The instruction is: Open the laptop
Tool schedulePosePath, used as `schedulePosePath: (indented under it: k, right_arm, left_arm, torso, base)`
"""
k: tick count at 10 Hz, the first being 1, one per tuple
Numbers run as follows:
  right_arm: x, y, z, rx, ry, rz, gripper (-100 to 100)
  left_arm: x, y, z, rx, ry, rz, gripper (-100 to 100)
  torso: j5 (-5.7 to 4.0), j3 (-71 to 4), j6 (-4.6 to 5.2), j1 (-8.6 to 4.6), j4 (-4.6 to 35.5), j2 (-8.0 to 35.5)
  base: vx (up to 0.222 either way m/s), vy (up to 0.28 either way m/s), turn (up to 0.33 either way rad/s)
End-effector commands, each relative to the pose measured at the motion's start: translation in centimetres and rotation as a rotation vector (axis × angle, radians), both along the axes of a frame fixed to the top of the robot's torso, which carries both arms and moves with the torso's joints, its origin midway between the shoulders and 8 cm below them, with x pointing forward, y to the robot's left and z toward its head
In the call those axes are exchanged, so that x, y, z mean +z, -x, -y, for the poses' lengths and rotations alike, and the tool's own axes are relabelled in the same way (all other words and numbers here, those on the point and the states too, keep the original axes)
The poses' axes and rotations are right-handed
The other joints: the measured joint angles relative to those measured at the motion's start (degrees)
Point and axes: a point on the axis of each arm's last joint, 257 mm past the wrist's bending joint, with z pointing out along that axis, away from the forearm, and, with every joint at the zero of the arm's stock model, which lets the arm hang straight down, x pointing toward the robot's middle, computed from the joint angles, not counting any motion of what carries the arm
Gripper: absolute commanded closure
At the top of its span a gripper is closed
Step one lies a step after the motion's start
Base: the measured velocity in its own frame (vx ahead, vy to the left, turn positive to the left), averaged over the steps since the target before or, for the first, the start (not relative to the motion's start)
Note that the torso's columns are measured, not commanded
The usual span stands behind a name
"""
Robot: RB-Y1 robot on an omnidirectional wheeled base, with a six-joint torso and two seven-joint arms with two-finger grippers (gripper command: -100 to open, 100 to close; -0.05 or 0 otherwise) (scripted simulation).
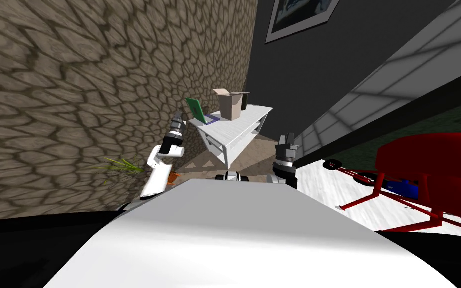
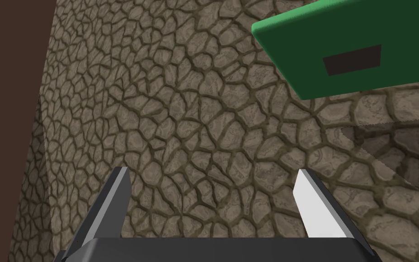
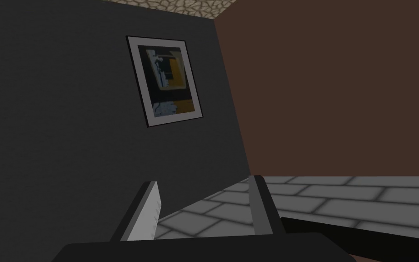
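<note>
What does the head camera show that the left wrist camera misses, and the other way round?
Only the head view: the white table under the laptop, a cardboard box on it, a plant, a red frame and the right gripper. Only the left wrist view: the dark rectangle on the laptop's green lid. Both: the raised green lid, the left gripper and the stone wall.

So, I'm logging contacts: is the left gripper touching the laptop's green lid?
Apart. The left wrist view shows stone wall between the open left gripper and the green lid.
</note>
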Motion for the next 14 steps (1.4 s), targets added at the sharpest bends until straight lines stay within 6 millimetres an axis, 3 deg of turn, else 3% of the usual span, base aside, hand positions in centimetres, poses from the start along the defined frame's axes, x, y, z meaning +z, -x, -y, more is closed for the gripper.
schedulePosePath:
  k: [1, 3, 4, 5, 6, 7, 8, 9, 10, 11, 13, 14]
  right_arm:
    - [0.0, 0.0, 0.0, 0.000, 0.000, 0.000, 0]
    - [0.0, 0.0, 0.0, 0.000, 0.000, 0.000, 0]
    - [0.0, 0.0, 0.0, 0.000, 0.000, 0.000, 0]
    - [0.0, 0.0, 0.0, 0.000, 0.000, 0.000, 0]
    - [0.0, 0.0, 0.0, 0.000, 0.000, 0.000, 0]
    - [0.0, 0.0, 0.0, 0.000, 0.000, 0.000, 0]
    - [0.0, 0.0, 0.0, 0.000, 0.000, 0.000, 0]
    - [0.0, 0.0, 0.0, 0.000, 0.000, 0.000, 0]
    - [0.0, 0.0, 0.0, 0.000, 0.000, 0.000, 0]
    - [0.0, 0.0, 0.0, 0.000, 0.000, 0.000, 0]
    - [0.0, 0.0, 0.0, 0.000, 0.000, 0.000, 0]
    - [0.0, 0.0, 0.0, 0.000, 0.000, 0.000, 0]
  left_arm:
    - [2.4, -1.8, -5.1, 0.080, 0.011, -0.014, -100]
    - [3.0, -2.2, -5.2, 0.085, 0.005, -0.015, -100]
    - [4.8, -2.6, -7.7, 0.125, 0.014, -0.016, -100]
    - [4.6, -2.8, -7.9, 0.129, 0.017, -0.019, -100]
    - [6.1, -3.0, -10.5, 0.172, 0.034, -0.023, -100]
    - [6.2, -3.2, -10.6, 0.173, 0.038, -0.023, -100]
    - [7.9, -3.2, -13.1, 0.215, 0.060, -0.022, -100]
    - [7.8, -3.4, -13.4, 0.219, 0.065, -0.025, -100]
    - [9.6, -3.3, -15.8, 0.258, 0.097, -0.019, -100]
    - [9.3, -3.3, -16.2, 0.263, 0.100, -0.026, -100]
    - [12.8, -2.6, -20.4, 0.325, 0.179, -0.002, -100]
    - [11.7, -2.7, -21.6, 0.349, 0.191, -0.030, -100]
  torso:
    - [0.00, 0.0, 0.03, -0.05, 0.0, 0.0]
    - [-0.02, 0.0, -0.01, -0.04, 0.0, 0.1]
    - [0.06, 0.0, -0.02, 0.19, 0.0, 0.0]
    - [0.04, 0.0, 0.02, 0.05, 0.0, 0.0]
    - [0.00, 0.0, 0.01, -0.03, 0.0, 0.1]
    - [-0.04, 0.0, 0.04, -0.17, 0.0, 0.0]
    - [-0.02, 0.0, -0.02, -0.06, 0.0, 0.1]
    - [-0.02, 0.0, 0.03, -0.11, 0.0, 0.0]
    - [0.00, 0.0, -0.01, -0.01, 0.0, 0.1]
    - [0.00, 0.0, 0.01, -0.03, 0.0, 0.0]
    - [0.00, 0.0, 0.03, -0.05, 0.0, 0.0]
    - [-0.05, 0.0, 0.02, -0.20, 0.0, -0.1]
  base:
    - [-0.009, -0.149, -0.162]
    - [0.007, -0.088, -0.023]
    - [0.025, -0.083, -0.082]
    - [0.014, -0.082, -0.066]
    - [0.025, -0.114, -0.124]
    - [0.020, -0.094, -0.048]
    - [0.031, -0.118, -0.074]
    - [0.030, -0.100, -0.044]
    - [0.041, -0.109, -0.077]
    - [0.046, -0.086, -0.030]
    - [0.073, -0.125, -0.070]
    - [0.096, -0.118, -0.027]
